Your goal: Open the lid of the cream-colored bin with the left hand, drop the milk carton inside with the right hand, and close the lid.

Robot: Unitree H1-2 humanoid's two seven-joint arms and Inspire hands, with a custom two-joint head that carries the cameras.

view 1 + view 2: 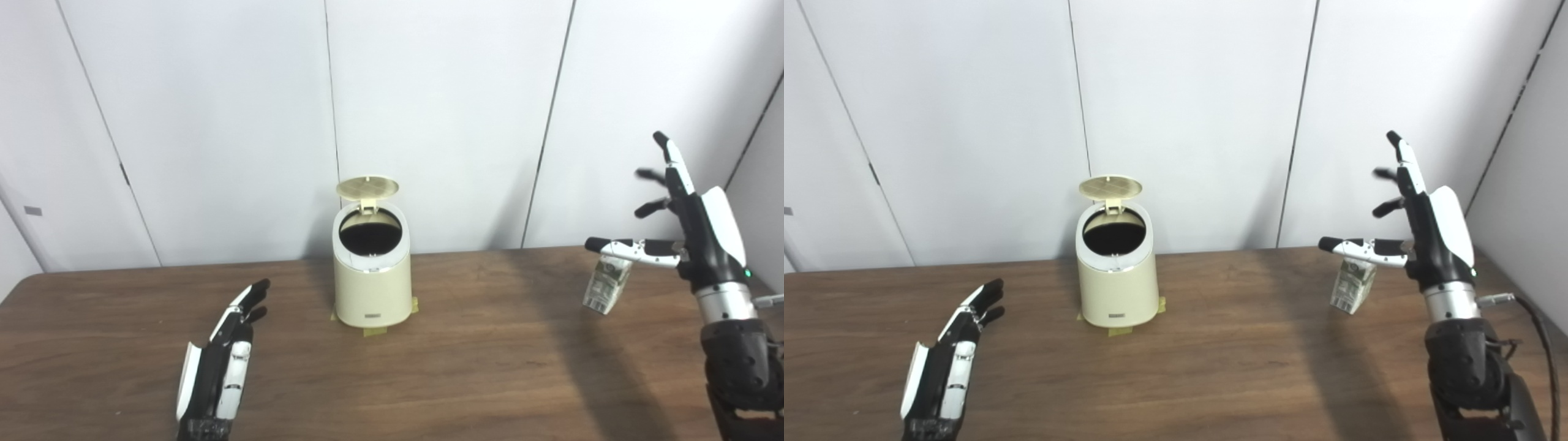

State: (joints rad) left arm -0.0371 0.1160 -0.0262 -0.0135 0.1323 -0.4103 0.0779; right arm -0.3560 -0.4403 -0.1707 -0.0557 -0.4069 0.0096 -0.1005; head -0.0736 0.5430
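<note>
The cream-colored bin (pixel 372 288) stands at the middle of the table, near the wall. Its round lid (pixel 367 187) is tipped up at the back, showing the dark inside. My left hand (pixel 226 355) lies low over the table to the front left of the bin, open, fingers pointing toward it and holding nothing. The milk carton (pixel 606 285) stands slightly tilted at the right of the table. My right hand (pixel 692 220) is raised beside it, open with fingers spread upward. The thumb reaches across the carton's top, but does not touch it.
The brown wooden table (pixel 490 367) runs across the whole view, with white wall panels (pixel 441 110) close behind it. Tape tabs (pixel 375 331) hold the bin's base to the table.
</note>
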